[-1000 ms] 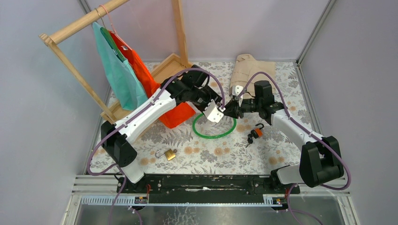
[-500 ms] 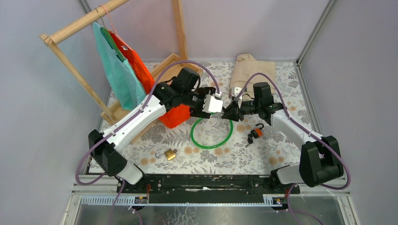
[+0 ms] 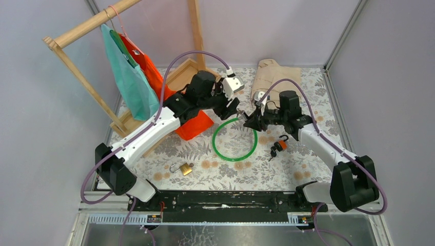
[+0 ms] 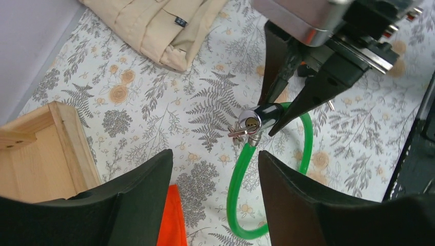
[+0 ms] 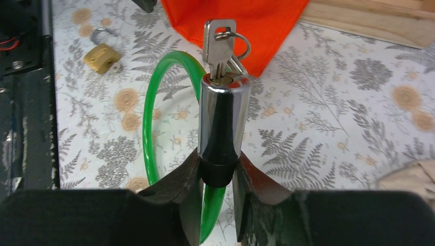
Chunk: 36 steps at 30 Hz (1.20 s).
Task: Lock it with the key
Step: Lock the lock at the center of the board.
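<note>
A green cable lock [image 3: 214,143] hangs looped over the floral table. Its chrome cylinder [image 5: 223,118] is lifted off the cloth with my right gripper [image 5: 216,169] shut on its black lower end. A silver key [image 5: 218,43] on a ring sticks out of the cylinder's keyhole. In the left wrist view the key [image 4: 237,131] and cylinder [image 4: 256,120] sit a little beyond my left gripper [image 4: 215,154], which is open and holds nothing. From above, the left gripper [image 3: 233,108] faces the right gripper [image 3: 250,120] across a small gap.
A brass padlock [image 3: 183,168] lies near the front left. An orange-and-black padlock [image 3: 279,145] lies right of the loop. A beige garment [image 3: 272,77] is at the back. A wooden rack [image 3: 82,72] with teal and orange cloths [image 3: 154,77] stands at left.
My left gripper has opened and drawn back from the key, its wrist rising and turning. The right gripper still holds the cylinder in about the same place.
</note>
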Motion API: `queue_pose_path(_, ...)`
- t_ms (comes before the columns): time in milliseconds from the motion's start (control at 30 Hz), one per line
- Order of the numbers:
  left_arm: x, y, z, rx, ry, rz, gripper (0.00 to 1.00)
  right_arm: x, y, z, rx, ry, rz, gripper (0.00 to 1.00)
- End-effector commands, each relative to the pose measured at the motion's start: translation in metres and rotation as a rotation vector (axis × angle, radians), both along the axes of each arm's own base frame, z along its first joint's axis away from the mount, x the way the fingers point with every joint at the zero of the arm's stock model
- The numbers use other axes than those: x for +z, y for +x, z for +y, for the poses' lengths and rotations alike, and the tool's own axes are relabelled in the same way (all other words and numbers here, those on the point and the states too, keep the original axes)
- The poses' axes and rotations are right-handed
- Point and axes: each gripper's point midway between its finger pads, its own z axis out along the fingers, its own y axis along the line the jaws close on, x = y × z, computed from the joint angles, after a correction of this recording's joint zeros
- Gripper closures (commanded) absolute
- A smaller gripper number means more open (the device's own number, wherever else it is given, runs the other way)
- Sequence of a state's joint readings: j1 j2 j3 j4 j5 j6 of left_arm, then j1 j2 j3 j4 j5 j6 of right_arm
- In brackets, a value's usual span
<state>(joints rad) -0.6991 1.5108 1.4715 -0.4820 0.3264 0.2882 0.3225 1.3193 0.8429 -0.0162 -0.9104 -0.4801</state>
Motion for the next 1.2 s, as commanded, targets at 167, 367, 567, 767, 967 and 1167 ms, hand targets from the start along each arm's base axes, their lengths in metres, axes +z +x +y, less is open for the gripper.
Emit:
queue_pose_path(167, 0.031, 0.028, -0.012, 0.207, -0.195, 0.079, 0.33, 0.054, 0.034, -0.012, -0.173, -0.014, -0.209, 1.0)
queue_pose_path(367, 0.041, 0.03, -0.017, 0.266, -0.278, 0.151, 0.33, 0.063, 0.034, -0.016, -0.187, -0.023, -0.252, 1.0)
queue_pose_path(567, 0.042, 0.03, -0.029, 0.325, -0.369, 0.313, 0.37, 0.064, 0.029, -0.015, -0.172, -0.017, -0.26, 1.0)
queue_pose_path(767, 0.031, 0.032, -0.039, 0.345, -0.387, 0.425, 0.46, 0.062, 0.024, -0.014, -0.153, -0.013, -0.26, 1.0)
queue_pose_path(967, 0.025, 0.033, -0.04, 0.35, -0.388, 0.445, 0.53, 0.06, 0.022, -0.012, -0.14, -0.008, -0.255, 1.0)
queue_pose_path(1167, 0.018, 0.028, -0.043, 0.331, -0.385, 0.483, 0.63, 0.057, 0.022, -0.012, -0.139, -0.012, -0.249, 1.0)
